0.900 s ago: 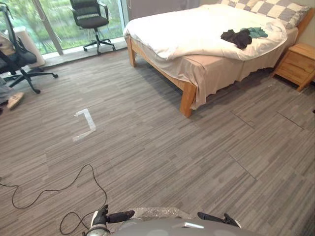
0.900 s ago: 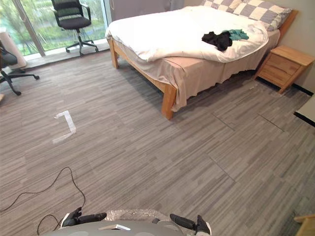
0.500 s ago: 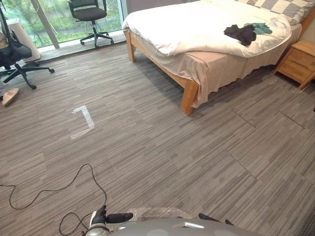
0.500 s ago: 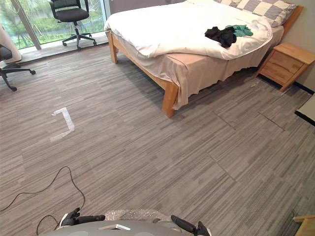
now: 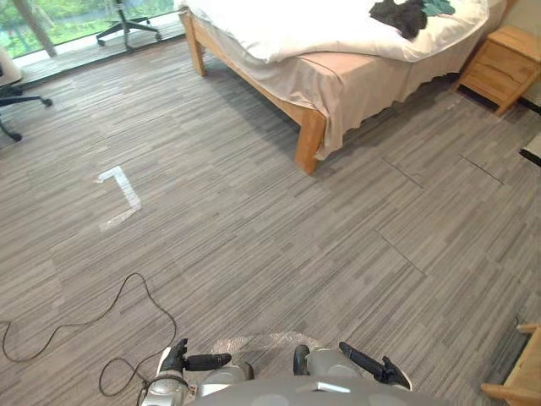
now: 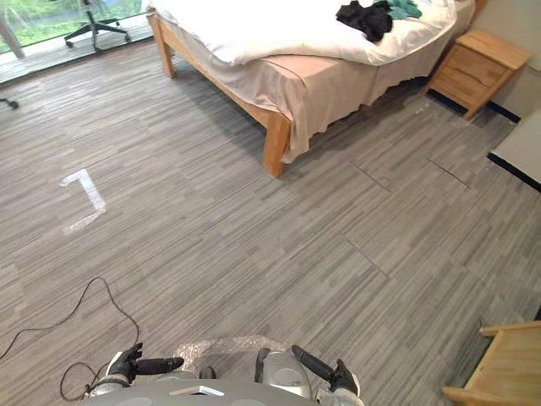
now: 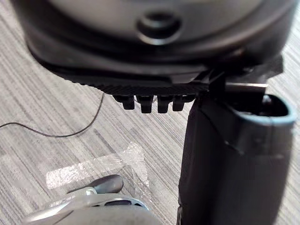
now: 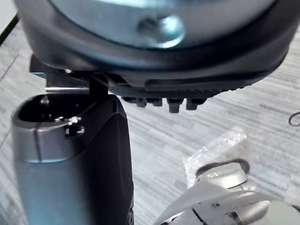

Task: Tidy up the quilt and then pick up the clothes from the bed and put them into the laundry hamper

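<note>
A wooden bed [image 5: 308, 135] stands at the far side of the room with a rumpled white quilt [image 5: 313, 25] over it. A black garment [image 6: 362, 17] and a teal one [image 6: 406, 8] lie in a heap on the quilt near the pillow end. My left hand [image 5: 190, 362] and right hand [image 5: 372, 365] hang low by my sides, far from the bed. In the left wrist view the fingers [image 7: 150, 102] are relaxed over bare floor with nothing in them. The right hand's fingers [image 8: 171, 103] are the same.
A wooden nightstand [image 6: 473, 55] stands to the right of the bed. A light wooden frame [image 6: 499, 372] juts in at the lower right. An office chair [image 5: 125, 19] is by the window at the far left. A white tape corner [image 5: 118, 194] marks the grey floor.
The whole picture has shifted: the camera has dipped and turned, so the bed sits higher in view and the wooden frame shows at lower right. Both hands still hang with nothing in them.
</note>
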